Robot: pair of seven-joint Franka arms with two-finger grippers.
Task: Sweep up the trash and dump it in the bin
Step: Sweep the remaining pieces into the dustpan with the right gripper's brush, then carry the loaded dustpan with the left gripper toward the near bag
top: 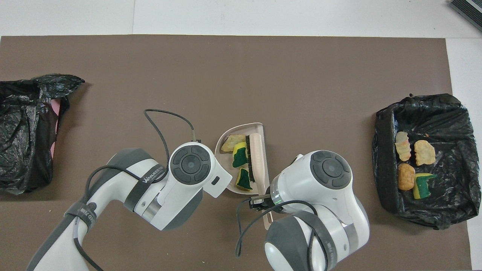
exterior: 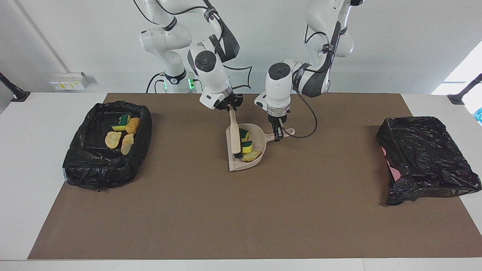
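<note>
Three trash scraps (exterior: 246, 146) in dustpan (exterior: 235, 165) — two yellow-green sponges, one crusty lump

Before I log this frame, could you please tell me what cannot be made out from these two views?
- Left pincer: overhead, hidden under its own wrist.
- Right pincer: overhead, partly covered by its wrist.
- Dustpan handle: overhead, under the left arm.
- Bag at the left arm's end: cut off by the overhead edge; contents hidden by crumpled plastic in both views.

Your brush (top: 257, 158) lies inside the dustpan (top: 263, 128), bristles against two sponge pieces (top: 241, 155) and a crusty lump (top: 230, 142).
</note>
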